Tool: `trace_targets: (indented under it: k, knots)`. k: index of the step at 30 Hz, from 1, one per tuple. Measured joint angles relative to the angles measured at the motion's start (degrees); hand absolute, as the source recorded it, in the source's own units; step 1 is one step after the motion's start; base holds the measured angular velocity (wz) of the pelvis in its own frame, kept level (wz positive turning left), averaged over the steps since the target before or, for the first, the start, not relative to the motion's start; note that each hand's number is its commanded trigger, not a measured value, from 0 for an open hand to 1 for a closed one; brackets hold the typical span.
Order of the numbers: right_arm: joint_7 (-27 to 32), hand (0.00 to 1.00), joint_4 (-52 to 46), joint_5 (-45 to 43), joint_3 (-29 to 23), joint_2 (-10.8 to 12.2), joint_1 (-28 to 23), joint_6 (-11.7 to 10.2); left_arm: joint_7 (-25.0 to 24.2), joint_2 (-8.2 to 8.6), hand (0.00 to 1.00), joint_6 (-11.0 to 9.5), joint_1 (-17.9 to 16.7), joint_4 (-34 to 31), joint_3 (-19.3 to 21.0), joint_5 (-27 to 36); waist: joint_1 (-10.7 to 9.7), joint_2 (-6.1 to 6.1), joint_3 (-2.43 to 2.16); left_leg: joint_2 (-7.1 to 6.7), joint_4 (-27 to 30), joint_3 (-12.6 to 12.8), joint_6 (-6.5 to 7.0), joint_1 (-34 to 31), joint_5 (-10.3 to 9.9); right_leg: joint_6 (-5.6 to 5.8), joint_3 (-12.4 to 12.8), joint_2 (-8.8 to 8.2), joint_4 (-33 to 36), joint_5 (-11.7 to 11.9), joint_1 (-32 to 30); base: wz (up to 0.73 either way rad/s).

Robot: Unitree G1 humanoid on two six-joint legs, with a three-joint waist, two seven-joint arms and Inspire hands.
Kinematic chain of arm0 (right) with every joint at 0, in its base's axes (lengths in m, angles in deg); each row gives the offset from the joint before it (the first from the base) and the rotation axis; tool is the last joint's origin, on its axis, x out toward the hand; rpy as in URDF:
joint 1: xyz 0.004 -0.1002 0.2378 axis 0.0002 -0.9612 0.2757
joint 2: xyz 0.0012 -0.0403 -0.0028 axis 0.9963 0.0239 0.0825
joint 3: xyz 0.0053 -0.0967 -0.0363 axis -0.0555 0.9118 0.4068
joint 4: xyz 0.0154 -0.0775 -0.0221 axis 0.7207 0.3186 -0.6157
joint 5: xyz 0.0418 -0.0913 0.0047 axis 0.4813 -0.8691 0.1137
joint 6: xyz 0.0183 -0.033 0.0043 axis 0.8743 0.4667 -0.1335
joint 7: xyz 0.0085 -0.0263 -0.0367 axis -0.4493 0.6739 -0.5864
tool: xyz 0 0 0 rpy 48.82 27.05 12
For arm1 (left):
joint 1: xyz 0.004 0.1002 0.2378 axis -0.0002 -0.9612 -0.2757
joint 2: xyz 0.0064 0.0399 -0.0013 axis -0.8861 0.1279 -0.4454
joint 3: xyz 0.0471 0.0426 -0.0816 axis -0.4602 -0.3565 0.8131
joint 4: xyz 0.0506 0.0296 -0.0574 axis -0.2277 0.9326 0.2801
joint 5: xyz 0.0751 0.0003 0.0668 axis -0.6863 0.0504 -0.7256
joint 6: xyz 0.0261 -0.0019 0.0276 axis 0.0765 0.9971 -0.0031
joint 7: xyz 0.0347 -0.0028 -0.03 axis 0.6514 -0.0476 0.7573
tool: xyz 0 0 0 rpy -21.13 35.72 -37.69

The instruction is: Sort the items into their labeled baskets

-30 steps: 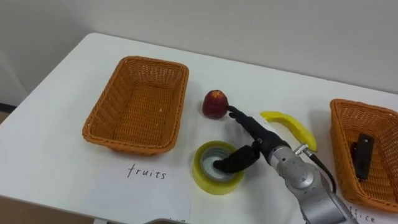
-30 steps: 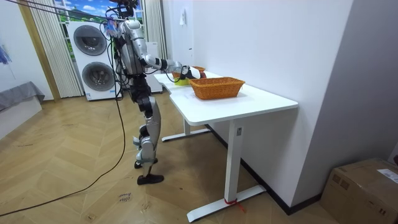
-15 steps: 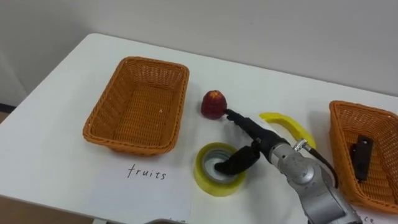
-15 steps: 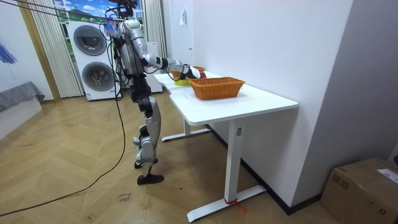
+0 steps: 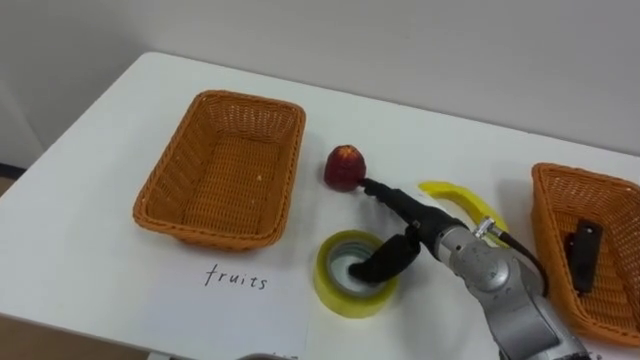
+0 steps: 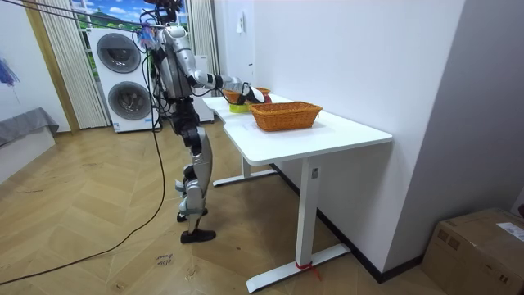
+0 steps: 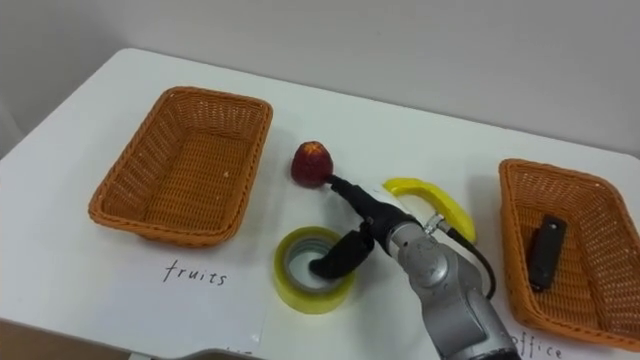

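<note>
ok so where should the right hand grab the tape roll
By the ring wall on its right side, coming down from above. The tape roll lies flat with its hole up, so a thumb inside and fingers outside can pinch that wall. The right hand is at that side, thumb in the hole, fingers straight toward the apple.

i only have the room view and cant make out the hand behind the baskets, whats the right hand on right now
Observer: The right hand has its thumb down in the hole of the yellow tape roll.
Operator: and the fingers
Observer: The fingers are stretched straight towards the red apple. Their tips are right beside it; I cannot tell whether they touch.
Operator: anything sorted so far
Observer: The fruits basket is empty, while the office basket holds one dark item.
</note>
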Motion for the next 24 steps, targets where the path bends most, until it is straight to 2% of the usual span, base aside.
trace_targets:
  k: [2,3,4,5,11,13,21,24]
  knots:
    - [-1.02,0.0,-0.64,-1.31,-0.02,0.0,0.0,0.36,-0.06,0.0,0.0,0.0,0.09,-0.01,0.24,0.01,0.01,0.0,-0.01,0.0,-0.06,-0.05,0.0,0.01,0.0,0.0,0.02,0.0,-0.01,0.0,0.0,0.0]
    - [-1.92,0.11,-1.22,-2.16,-0.02,0.01,-0.01,0.63,-0.34,0.07,0.0,0.0,0.21,-0.01,1.14,0.01,0.03,-0.01,-0.01,0.0,-0.09,-0.05,0.0,0.04,0.01,0.0,0.02,0.0,-0.01,0.0,0.01,0.0]
    - [-2.69,0.73,-1.68,-2.85,-0.01,0.01,-0.01,1.13,-0.8,0.06,0.0,0.01,0.33,0.0,2.2,0.01,0.41,-0.02,-0.01,0.02,-0.17,-0.04,0.0,0.12,0.01,0.0,0.03,0.01,0.0,0.0,0.02,0.0]
    - [-3.03,1.0,-1.83,-3.16,-0.03,0.0,-0.01,1.3,-0.98,0.0,0.0,0.03,0.39,0.0,2.44,0.01,0.55,-0.01,-0.02,0.03,-0.2,-0.02,0.0,0.2,0.01,0.0,0.06,0.02,0.0,0.0,0.05,0.0]
    - [-3.96,1.0,-2.23,-6.28,-0.66,-0.71,0.68,1.86,-1.14,-0.12,0.0,0.03,0.9,-0.12,3.36,0.07,1.39,-0.16,-0.11,0.04,-0.28,-0.09,0.0,0.48,0.01,0.0,0.0,0.0,0.05,0.0,0.28,0.0]
    - [-3.96,1.0,-2.21,-7.31,-0.88,-1.3,1.66,2.66,-1.14,-0.24,0.0,0.03,1.09,-0.16,3.36,0.07,1.58,-0.25,-0.17,0.05,-0.26,-0.18,0.0,0.53,0.01,0.0,-0.06,0.01,0.04,0.0,0.4,0.0]
    - [-4.37,1.0,-1.88,-8.93,-0.84,-1.37,2.04,4.22,-1.12,-0.77,0.0,0.02,1.2,-0.16,3.36,0.08,1.7,-0.62,-0.21,0.05,-0.26,-0.24,0.01,0.6,0.01,0.0,-0.1,0.01,0.02,0.0,0.5,0.0]
    - [-4.93,1.0,-1.94,-8.93,-0.82,-1.43,2.05,4.18,-1.11,-0.83,0.0,0.01,1.29,-0.16,3.36,0.08,1.72,-0.77,-0.17,0.06,-0.28,-0.23,0.01,0.72,0.01,0.0,-0.06,0.03,0.03,0.0,0.53,0.0]
